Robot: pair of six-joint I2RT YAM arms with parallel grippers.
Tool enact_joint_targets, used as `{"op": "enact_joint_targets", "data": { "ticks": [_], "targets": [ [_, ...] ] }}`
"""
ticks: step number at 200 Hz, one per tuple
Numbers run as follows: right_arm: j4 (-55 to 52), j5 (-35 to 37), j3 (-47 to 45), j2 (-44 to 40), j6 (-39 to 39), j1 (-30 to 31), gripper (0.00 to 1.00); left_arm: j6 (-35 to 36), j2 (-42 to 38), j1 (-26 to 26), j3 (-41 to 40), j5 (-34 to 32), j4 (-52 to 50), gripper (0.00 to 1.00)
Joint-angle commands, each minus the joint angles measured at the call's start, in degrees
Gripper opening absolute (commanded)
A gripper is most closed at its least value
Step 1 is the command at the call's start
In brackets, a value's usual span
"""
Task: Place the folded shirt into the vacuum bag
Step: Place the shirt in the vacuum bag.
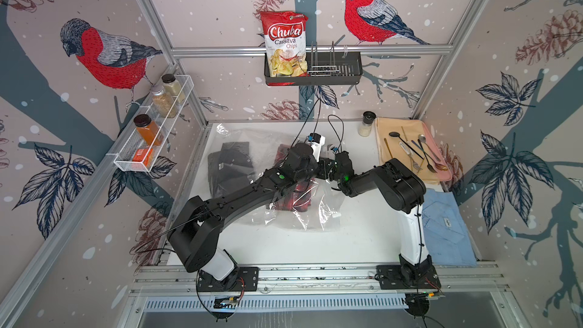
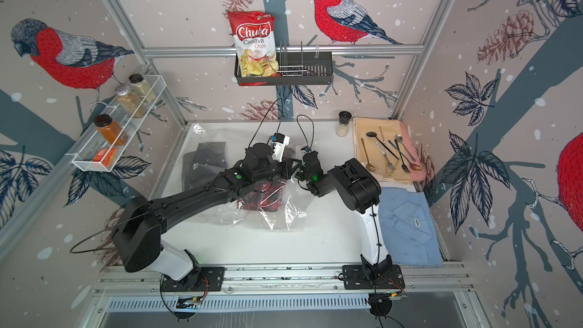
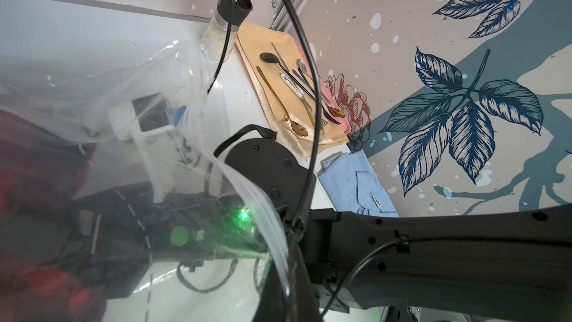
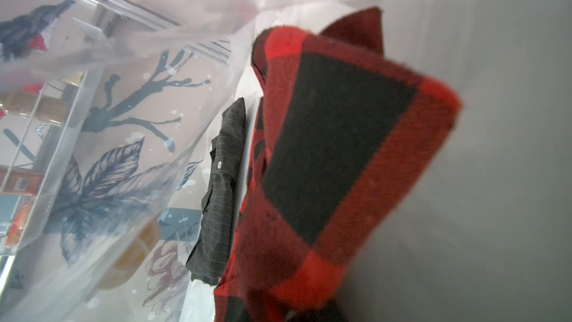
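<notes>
— Two risks. The red shirt sits at the bag's mouth, in the middle of the tabletop; a push could bunch it there.
— The left tool is pressed together; whether the right tool is, I cannot tell. The bag may slip and sag.

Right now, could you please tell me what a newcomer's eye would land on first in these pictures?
First, the red-and-black checked shirt showing through the clear crinkly plastic vacuum bag mid-table, where the black robot arms, left and right, meet above it. Next, the red cassava chips packet in the black basket on the back wall, and the light blue shirt at the table's right edge.
</notes>
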Motion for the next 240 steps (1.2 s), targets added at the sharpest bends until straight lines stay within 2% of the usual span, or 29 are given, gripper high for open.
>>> {"op": "enact_joint_targets", "data": {
  "ticks": [1,10,20,45,62,76,91,113,130,152,167,198,217,240],
  "targets": [
    [-2.40,0.49,0.11,-1.20,0.32,0.15,0.24,0.02,-1.53,-0.06,-0.64,0.27,5.00,0.00],
    [-2.69,0.67,-1.56,-3.26,0.33,-0.02,0.27,0.12,-2.24,0.03,-1.25,-0.77,4.89,0.00],
    [-3.57,0.66,-4.07,-5.89,-0.17,-0.12,0.40,0.54,-3.02,0.04,-2.07,-2.26,4.87,0.00],
    [-6.16,-0.63,-9.85,-11.11,-0.99,0.19,0.59,1.00,-4.11,0.12,-3.26,-4.14,5.58,0.00],
    [-6.61,-2.24,-13.09,-12.95,-0.74,0.72,0.67,1.10,-3.90,0.30,-3.28,-4.08,5.90,0.00],
    [-7.03,-1.75,-15.61,-14.45,-0.52,1.43,0.67,0.94,-3.59,0.39,-3.13,-3.64,6.48,0.00],
    [-6.49,-0.66,-17.34,-14.78,0.33,2.53,0.63,0.76,-3.17,0.39,-2.83,-2.99,6.93,0.00],
    [-4.19,0.05,-16.26,-11.29,2.78,4.55,0.46,0.51,-2.46,0.39,-2.37,-2.00,7.69,0.00],
    [-2.31,1.04,-14.16,-8.10,4.46,5.07,0.26,0.35,-1.84,0.39,-1.33,-0.56,7.27,0.00],
    [-2.28,2.19,-10.11,-5.23,3.73,4.48,0.13,-0.27,-1.81,0.23,-0.94,0.92,7.51,0.00],
    [-3.75,1.55,-6.37,-3.43,1.92,4.06,0.09,-0.38,-2.20,0.08,-1.02,1.03,7.14,0.00],
    [-4.47,-1.89,-0.45,-0.11,-1.58,3.68,0.09,-0.14,-2.49,0.04,-0.91,1.11,6.30,0.00],
    [-4.45,-5.95,3.08,2.62,-1.74,3.57,0.09,0.03,-2.24,0.04,-0.51,1.29,6.10,0.00],
    [-4.62,-7.07,5.22,4.48,-0.65,4.12,0.10,-0.12,-1.54,0.04,0.23,1.85,6.20,0.00]
  ]
}}
